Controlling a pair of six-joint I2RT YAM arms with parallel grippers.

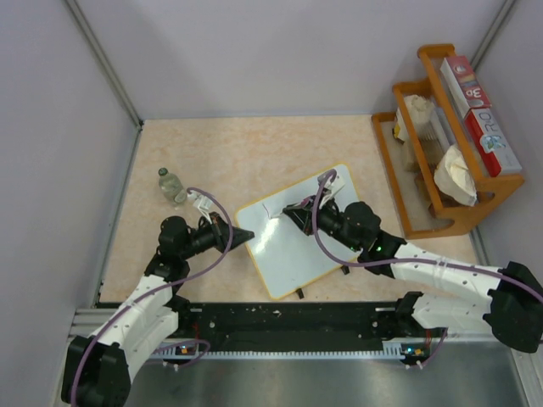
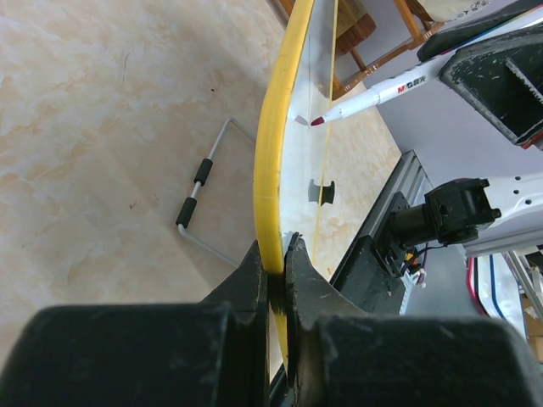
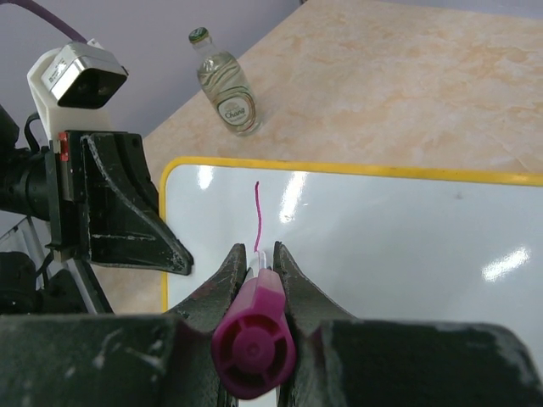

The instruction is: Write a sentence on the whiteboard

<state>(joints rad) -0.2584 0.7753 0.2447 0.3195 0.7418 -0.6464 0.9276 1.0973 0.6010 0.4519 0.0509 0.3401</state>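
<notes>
Left gripper: clamped on whiteboard rim.
Right gripper: clamped on marker, tip on whiteboard.
Sentence: one pink stroke.

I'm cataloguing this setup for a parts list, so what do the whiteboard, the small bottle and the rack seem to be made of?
The whiteboard: glossy white coated panel, shown by bright glare patches; its yellow rim looks like plastic. The small bottle: clear, glass or plastic, hard to tell, see-through with a label. The rack: orange-brown wood, smooth, probably varnished.
</notes>
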